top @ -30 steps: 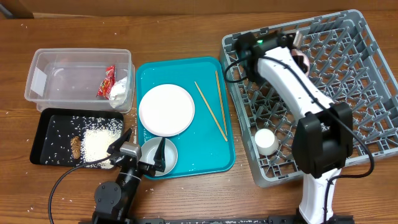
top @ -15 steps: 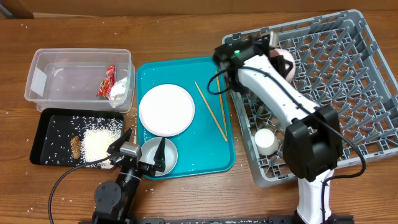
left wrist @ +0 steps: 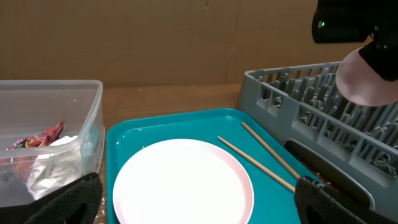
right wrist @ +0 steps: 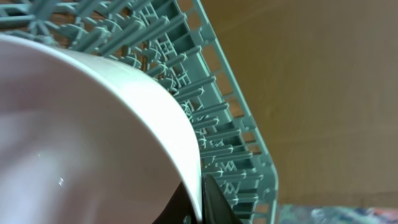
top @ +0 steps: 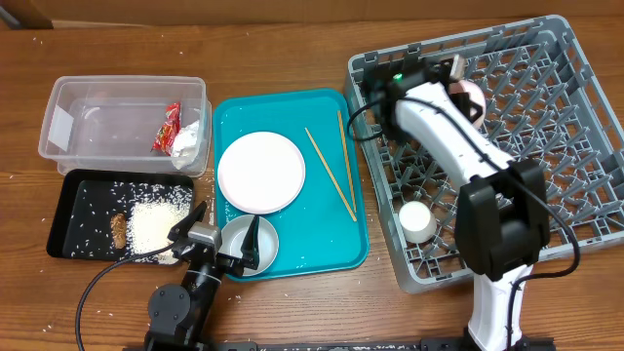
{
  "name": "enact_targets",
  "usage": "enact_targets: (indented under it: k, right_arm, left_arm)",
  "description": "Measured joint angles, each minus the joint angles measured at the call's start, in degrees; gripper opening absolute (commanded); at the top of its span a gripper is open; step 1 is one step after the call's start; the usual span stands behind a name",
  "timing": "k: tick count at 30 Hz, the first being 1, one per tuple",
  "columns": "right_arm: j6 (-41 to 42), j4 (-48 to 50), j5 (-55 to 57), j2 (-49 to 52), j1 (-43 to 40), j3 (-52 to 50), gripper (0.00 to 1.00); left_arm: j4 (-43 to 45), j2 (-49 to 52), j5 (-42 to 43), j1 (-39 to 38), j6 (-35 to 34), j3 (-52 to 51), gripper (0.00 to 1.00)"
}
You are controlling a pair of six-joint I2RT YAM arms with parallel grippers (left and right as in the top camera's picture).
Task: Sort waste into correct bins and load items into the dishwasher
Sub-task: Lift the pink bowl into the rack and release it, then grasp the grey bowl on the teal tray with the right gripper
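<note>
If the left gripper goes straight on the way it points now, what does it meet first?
Either the white plate or the brown wall beyond the teal tray, straight ahead of the open left gripper; depth is unclear, so it might pass above the plate.

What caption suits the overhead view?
Right gripper holds a pink bowl over the dish rack; plate and chopsticks lie on teal tray.

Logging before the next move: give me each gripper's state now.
Left gripper: open, holding nothing.
Right gripper: shut on the pink bowl, at its rim.
</note>
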Motion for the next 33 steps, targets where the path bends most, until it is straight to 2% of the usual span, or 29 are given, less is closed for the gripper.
enact_targets:
  k: [4,6,10,12,14,20,25,33]
  right_arm:
    - [-0.1,-1.2,1.0,-0.1,4.5,-2.0,0.07]
    - [-0.1,-2.5,1.8,-0.1,5.7,-2.3,0.22]
    - [1.6,-6.1,-1.3,0.2,7.4,-1.8,0.34]
    - [4.0,-9.2,-3.1,0.3,8.6,-0.6,0.47]
    - [5.5,-10.6,-5.2,0.3,9.9,1.6,0.53]
    - [5.5,-7.5,-19.5,-0.1,13.6,9.4,0.54]
    - [-3.1,1.6,-40.2,-1.2,14.2,10.9,0.54]
    - [-15.2,9.4,-75.4,-1.3,14.7,10.9,0.54]
  left_arm:
    - [0.0,0.0,0.0,0.0,0.0,0.0,1.00]
    - [0.0,0.0,0.0,0.0,0.0,0.0,1.00]
    - [0.0,0.0,0.0,0.0,0.0,0.0,1.00]
    - [0.0,0.0,0.0,0.0,0.0,0.0,1.00]
    - [0.0,0.0,0.0,0.0,0.0,0.0,1.00]
    - [0.0,0.0,0.0,0.0,0.0,0.0,1.00]
    - [0.0,0.0,0.0,0.0,0.0,0.0,1.00]
    - [0.0,0.0,0.0,0.0,0.0,0.0,1.00]
